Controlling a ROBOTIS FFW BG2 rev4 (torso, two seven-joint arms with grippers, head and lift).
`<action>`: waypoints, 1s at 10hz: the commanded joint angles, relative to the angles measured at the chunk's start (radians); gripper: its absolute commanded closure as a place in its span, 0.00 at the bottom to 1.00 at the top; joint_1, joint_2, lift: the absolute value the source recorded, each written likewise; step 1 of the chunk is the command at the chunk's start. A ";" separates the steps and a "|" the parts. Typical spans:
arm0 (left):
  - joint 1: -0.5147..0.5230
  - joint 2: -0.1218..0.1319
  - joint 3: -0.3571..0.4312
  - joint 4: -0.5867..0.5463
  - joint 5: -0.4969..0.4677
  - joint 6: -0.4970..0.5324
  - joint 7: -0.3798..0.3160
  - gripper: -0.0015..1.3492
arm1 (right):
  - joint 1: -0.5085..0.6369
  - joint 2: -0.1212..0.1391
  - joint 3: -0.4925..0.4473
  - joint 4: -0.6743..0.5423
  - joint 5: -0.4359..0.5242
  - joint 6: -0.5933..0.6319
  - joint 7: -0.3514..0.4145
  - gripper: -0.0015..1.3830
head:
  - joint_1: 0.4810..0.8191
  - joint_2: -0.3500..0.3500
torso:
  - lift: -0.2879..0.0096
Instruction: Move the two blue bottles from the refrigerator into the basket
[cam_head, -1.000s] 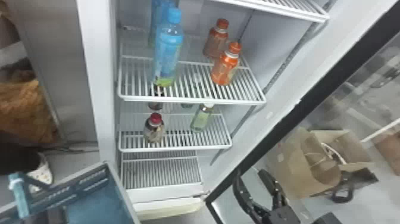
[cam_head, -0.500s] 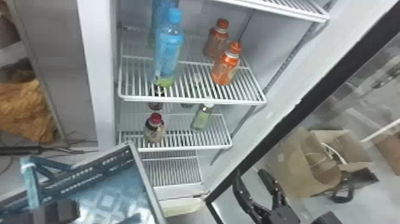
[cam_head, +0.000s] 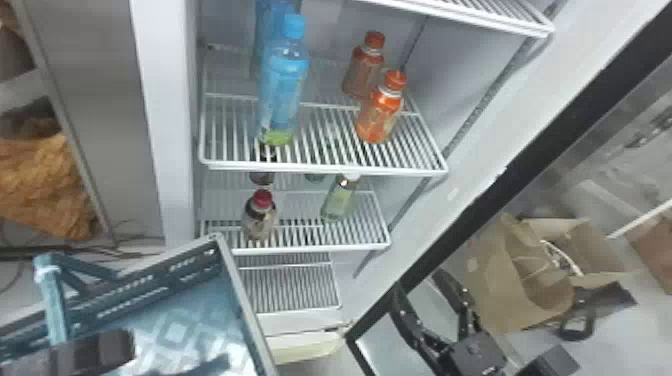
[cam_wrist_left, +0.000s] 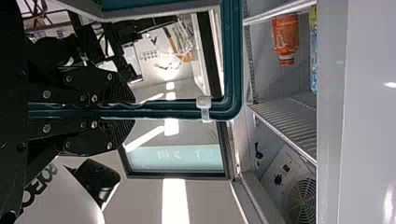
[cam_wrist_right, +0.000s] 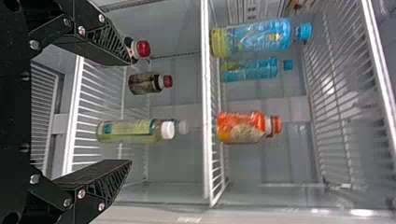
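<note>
My left gripper (cam_head: 95, 351), at the lower left of the head view, is shut on the teal handle of the basket (cam_head: 242, 310); in the left wrist view the handle runs between the closed fingers of the gripper (cam_wrist_left: 130, 110). The basket is tilted in front of the refrigerator's lower left side. Two blue bottles stand upright on the upper refrigerator shelf, the front bottle (cam_head: 284, 85) partly covering the rear bottle (cam_head: 265, 25). My right gripper (cam_head: 420, 290) is near the open door, its fingers apart; in the right wrist view the gripper (cam_wrist_right: 130, 112) faces the shelves, gripping nothing.
Two orange bottles (cam_head: 380, 112) share the shelf (cam_head: 325, 167) right of the blue ones. On the shelf below stand a red-capped bottle (cam_head: 260, 217) and a green bottle (cam_head: 340, 200). The refrigerator door (cam_head: 480, 200) angles across the right side, with a cardboard box (cam_head: 525, 300) behind it.
The basket and my left arm have swung up and right towards the refrigerator, bringing more of the basket's patterned inside into view. The right gripper and the bottles have stayed put.
</note>
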 joint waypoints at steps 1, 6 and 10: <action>0.001 -0.003 0.007 0.001 -0.005 0.004 0.002 0.89 | -0.011 -0.005 0.019 -0.029 0.030 0.007 0.000 0.23 | 0.63 0.00 | 0.93; 0.003 -0.011 0.017 0.001 -0.005 0.006 0.006 0.89 | -0.131 -0.026 0.077 -0.112 0.033 0.142 0.000 0.23 | 0.63 0.05 | 0.93; 0.001 -0.012 0.019 0.001 -0.005 0.009 0.009 0.89 | -0.296 -0.052 0.177 -0.095 0.014 0.257 0.003 0.22 | 0.63 0.21 | 0.93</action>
